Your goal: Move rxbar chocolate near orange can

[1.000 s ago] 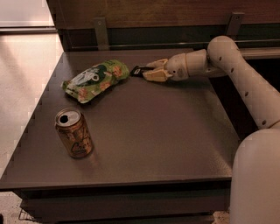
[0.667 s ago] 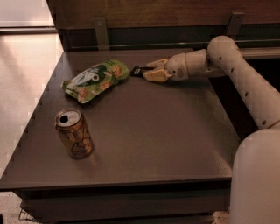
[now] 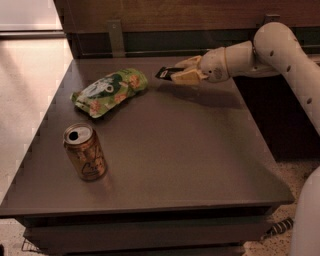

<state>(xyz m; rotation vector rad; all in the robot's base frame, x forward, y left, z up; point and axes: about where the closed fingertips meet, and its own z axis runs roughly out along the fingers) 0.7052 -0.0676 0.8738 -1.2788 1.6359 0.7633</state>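
One gripper point(image 3: 176, 74) in view, at the far side of the table point(image 3: 200, 160), a little right of centre. Its two tan fingers point(image 3: 187, 77) are pinched on the right end of the rxbar chocolate point(image 3: 163, 73). The black wrapper sticks out to the left of the fingertips, roughly level. We judge the bar to be held just clear of the table top, since a soft shadow lies on the surface below and to the right of the gripper. We cannot tell for certain whether any corner touches.

The white arm point(image 3: 280, 47) reaches in from the right edge, wrist pointing left.

Just left of the bar, but apart from it, lies a green snack bag point(image 3: 110, 90). It is flat on the table, its long side slanting from far right to near left.

The orange can point(image 3: 86, 152) stands upright at the near left of the table. Its silver top faces up, the drinking hole is open, and dark scrawl runs along its side. It is well apart from the bar, with the bag lying between them toward the far side.

Behind the table runs a dark wooden panel point(image 3: 165, 15).
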